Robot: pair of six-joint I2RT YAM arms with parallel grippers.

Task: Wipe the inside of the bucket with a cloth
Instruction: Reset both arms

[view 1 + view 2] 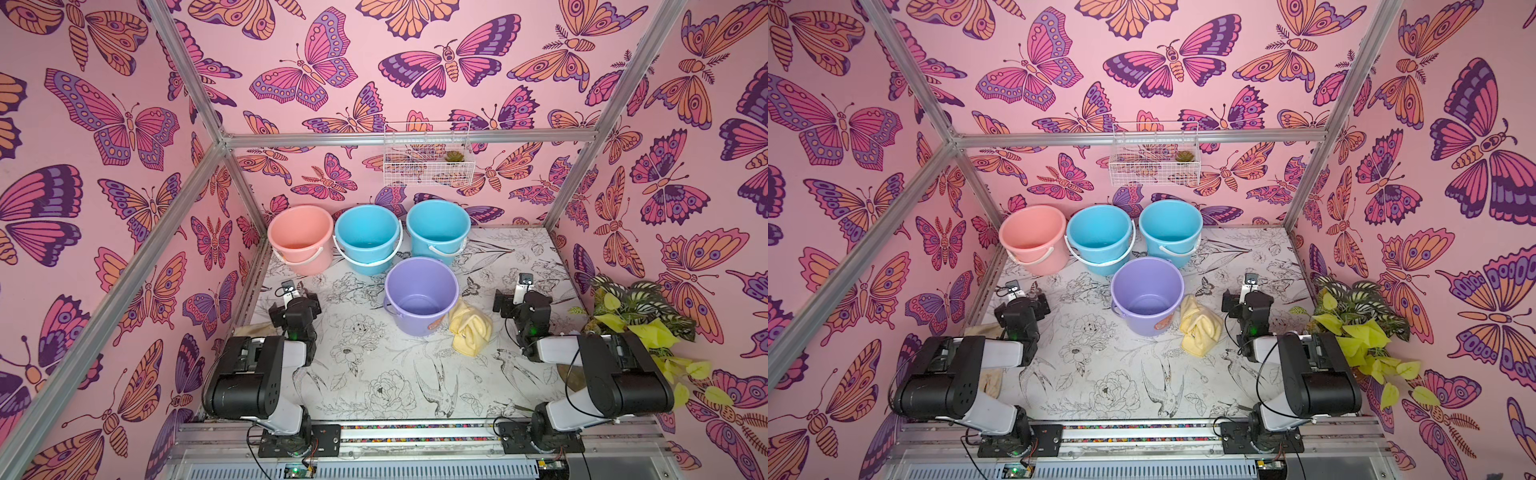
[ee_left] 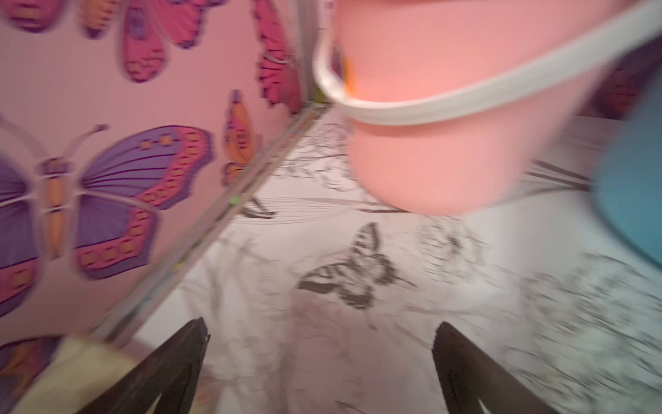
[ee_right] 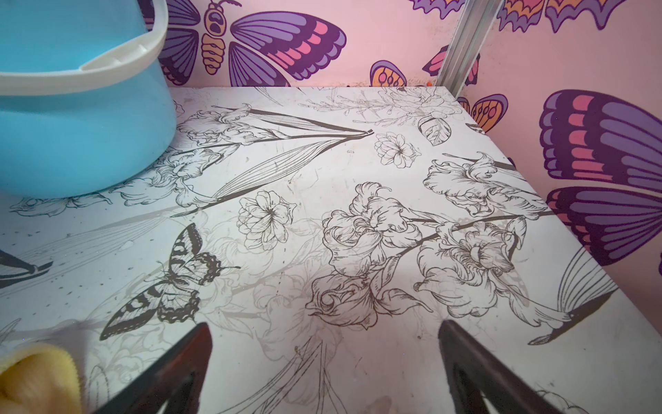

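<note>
Right wrist view crops most of the cloth (image 3: 36, 380).

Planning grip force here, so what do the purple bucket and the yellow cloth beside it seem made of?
The purple bucket looks like moulded plastic: smooth, thin, even walls with a slight sheen. The yellow cloth looks like soft matt fabric, perhaps microfibre: it lies crumpled in loose folds.

The flower-printed worktop (image 1: 374, 386) carries a pink bucket (image 1: 300, 245), a blue bucket (image 1: 368, 245) and a second blue bucket (image 1: 438, 232) along its back. A purple bucket (image 1: 419, 299) stands in front of them, with the yellow cloth (image 1: 469, 330) just beside it. A tan rag (image 1: 992, 384) lies at the left edge.
</note>
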